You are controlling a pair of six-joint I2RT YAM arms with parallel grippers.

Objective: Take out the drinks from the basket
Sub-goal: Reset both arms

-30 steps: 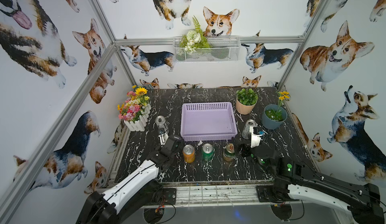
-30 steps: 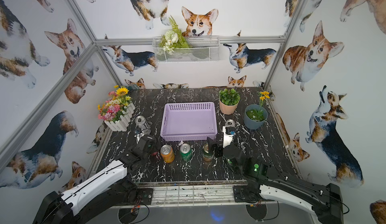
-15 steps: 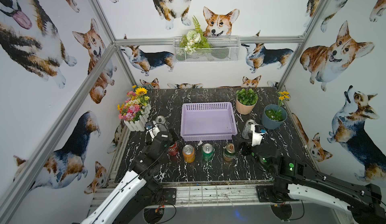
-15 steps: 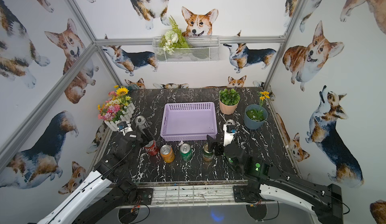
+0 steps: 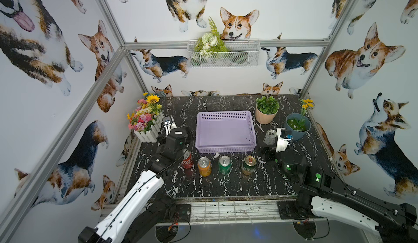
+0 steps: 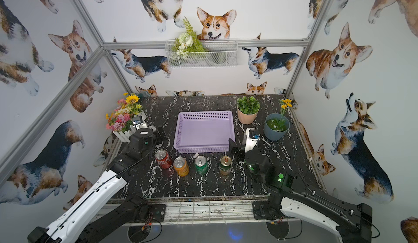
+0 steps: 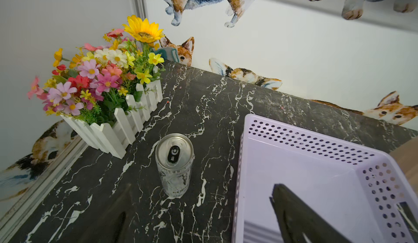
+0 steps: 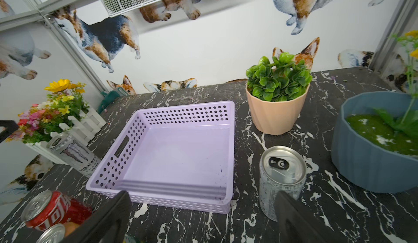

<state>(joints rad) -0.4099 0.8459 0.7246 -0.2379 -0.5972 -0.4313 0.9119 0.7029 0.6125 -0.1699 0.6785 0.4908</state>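
Note:
The lilac basket (image 5: 226, 132) stands empty mid-table. In front of it four drinks stand in a row: red (image 5: 187, 160), orange (image 5: 204, 166), bright green (image 5: 224, 164) and dark-green-and-gold (image 5: 248, 164). One silver can (image 7: 175, 162) stands left of the basket by the flower box, another silver can (image 5: 270, 136) to its right. My left gripper (image 7: 203, 219) is open just short of the left silver can, with both fingers left of the basket. My right gripper (image 8: 201, 217) is open at the basket's front right corner, and one finger (image 8: 291, 217) is close beside the right silver can.
A white picket box of flowers (image 5: 147, 121) stands at the left edge. At the back right are a peach pot with a green plant (image 5: 267, 112) and a blue-grey pot (image 5: 297, 126). A white wire basket with flowers (image 5: 222, 54) hangs on the back wall.
My left gripper has moved away from the red can toward the back left and now faces the left silver can. The right arm has barely moved.

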